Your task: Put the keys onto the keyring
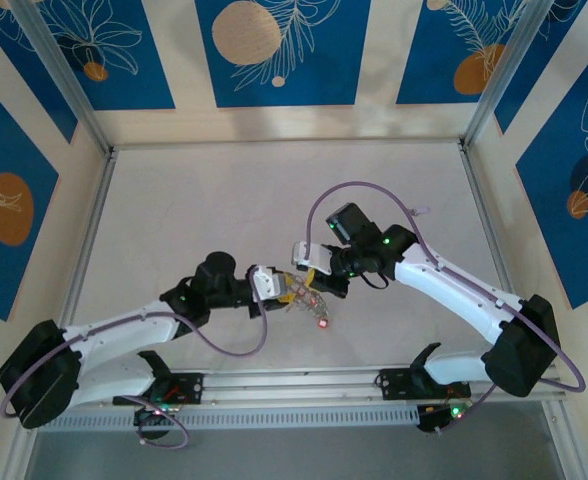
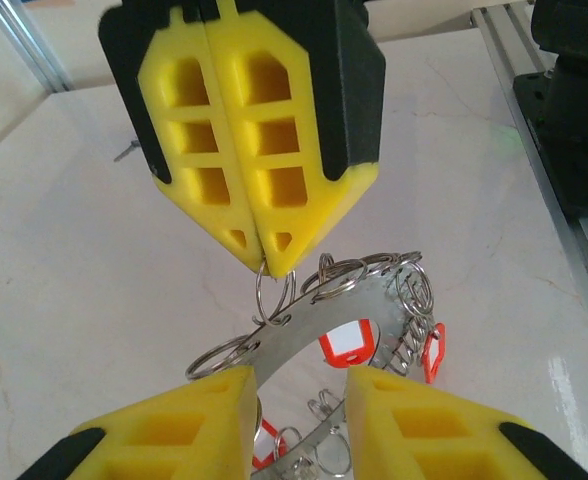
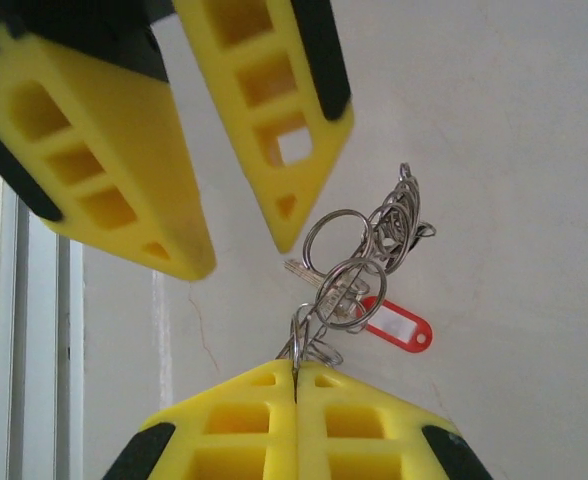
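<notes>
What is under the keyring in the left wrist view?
Beneath the keyring band hang red-tagged keys and small wire rings, over the pale table. The fingers of the left gripper cover its lower part, hiding anything there.

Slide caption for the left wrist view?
Right pincer, shut, pinches a wire loop on the flat grey metal keyring with red-tagged keys, facing the open left pincer.
</notes>
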